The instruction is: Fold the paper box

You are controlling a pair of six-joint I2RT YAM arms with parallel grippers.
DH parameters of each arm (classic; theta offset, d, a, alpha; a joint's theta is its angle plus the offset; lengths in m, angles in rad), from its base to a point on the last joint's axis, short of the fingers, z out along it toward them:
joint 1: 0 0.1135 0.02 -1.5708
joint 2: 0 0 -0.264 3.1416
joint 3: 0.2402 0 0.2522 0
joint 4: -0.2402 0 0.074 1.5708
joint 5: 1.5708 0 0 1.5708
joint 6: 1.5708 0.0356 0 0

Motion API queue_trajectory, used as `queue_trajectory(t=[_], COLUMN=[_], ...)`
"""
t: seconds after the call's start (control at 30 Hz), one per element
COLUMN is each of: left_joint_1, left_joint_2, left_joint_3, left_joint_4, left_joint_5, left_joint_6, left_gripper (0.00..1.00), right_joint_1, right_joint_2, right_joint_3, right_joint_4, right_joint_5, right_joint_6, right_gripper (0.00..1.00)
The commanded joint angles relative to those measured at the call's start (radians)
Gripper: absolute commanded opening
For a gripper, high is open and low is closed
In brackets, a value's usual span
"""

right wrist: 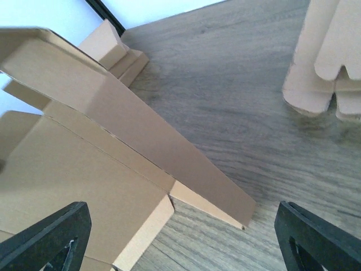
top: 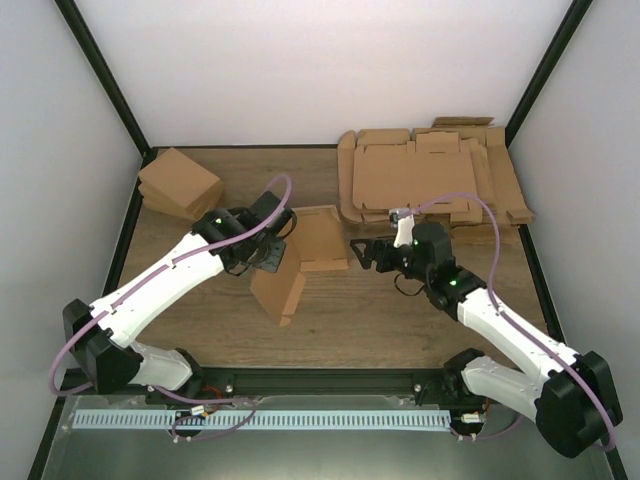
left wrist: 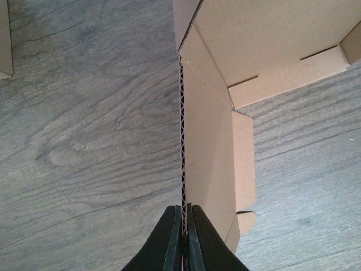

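**Box about half up, plenty of folding left**

Top view: the box (top: 300, 262) sits mid-bench (top: 350, 320) between the arms, with one panel standing up off the wood and the rest lying lower. The left tool (top: 268, 255) is on its left side. The right tool (top: 358, 250) is just beside its right edge, looks apart from it. Left wrist: the tool (left wrist: 184, 212) is pinched tight on the edge of an upright wall, and the base and slotted side flaps beyond aren't tucked in. Right wrist: the tool (right wrist: 183, 226) gapes wide, holding nothing, with box panels right ahead and one long flap sloping down to the wood. My guess is it's early-to-middle: a wall or two raised, with the other walls, tabs and lid yet to go.
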Motion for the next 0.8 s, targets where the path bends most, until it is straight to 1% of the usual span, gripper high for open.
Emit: queue_trajectory(t=[0.0,0.13,0.37,0.5,0.67,0.77], left_joint_1=[-0.007,-0.009,-0.027,-0.043,-0.061,-0.073], left_joint_2=[0.010,0.013,0.036,0.049,0.064,0.072], left_joint_3=[-0.014,-0.009,0.015,0.024,0.039,0.059], left_joint_4=[0.007,0.003,-0.035,-0.046,-0.059,-0.073], left_joint_5=[0.022,0.018,-0.027,-0.041,-0.059,-0.078], left_joint_6=[0.021,0.029,0.033,0.033,0.031,0.027], left_gripper=[0.06,0.06,0.06,0.06,0.06,0.06], right_joint_1=[-0.007,-0.006,-0.006,-0.006,-0.006,-0.006], right_joint_2=[0.015,0.044,0.042,0.057,0.079,0.086], right_joint_3=[0.117,0.169,0.182,0.187,0.194,0.199], right_joint_4=[-0.045,-0.074,-0.053,-0.047,-0.043,-0.026], right_joint_5=[-0.036,-0.081,-0.147,-0.180,-0.185,-0.178], right_joint_6=[-0.034,-0.045,-0.035,-0.031,-0.013,-0.005], right_gripper=[0.91,0.87,0.86,0.81,0.72,0.70])
